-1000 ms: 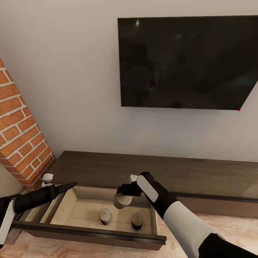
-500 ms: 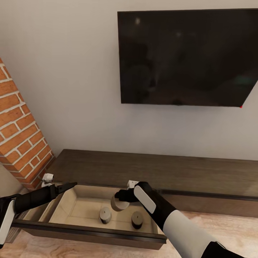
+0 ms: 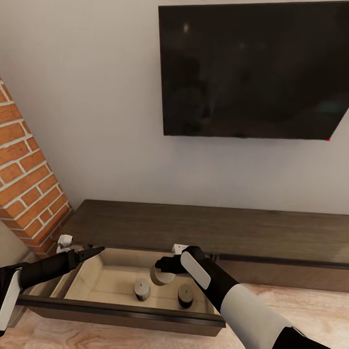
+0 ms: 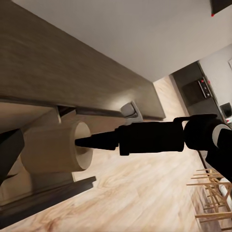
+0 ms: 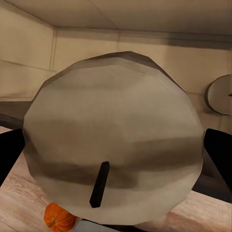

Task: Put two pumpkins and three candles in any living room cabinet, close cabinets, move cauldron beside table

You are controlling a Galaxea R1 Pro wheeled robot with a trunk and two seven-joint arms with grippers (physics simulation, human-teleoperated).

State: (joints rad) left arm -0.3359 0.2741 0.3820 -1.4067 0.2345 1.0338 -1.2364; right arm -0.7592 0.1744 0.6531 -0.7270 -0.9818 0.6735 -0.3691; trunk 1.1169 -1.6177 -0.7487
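Observation:
The cabinet is a long, low, dark wood console, and its left drawer stands pulled out, lined in beige. Two candles stand upright on the drawer floor. My right gripper is shut on a third candle, holding it just above the drawer between those two; the held candle shows end-on with its dark wick. One pumpkin lies on the wood floor below. My left gripper hovers open at the drawer's back left corner, holding nothing. In the left wrist view the candle sits against a right fingertip.
A brick fireplace rises at the left, close to the drawer. A dark TV hangs on the wall above the console. The drawer's front edge juts out over the wooden floor toward me.
The view has shifted, with the TV sitting higher in the picture. My right gripper has lowered the held candle slightly toward the drawer. The left arm holds its place.

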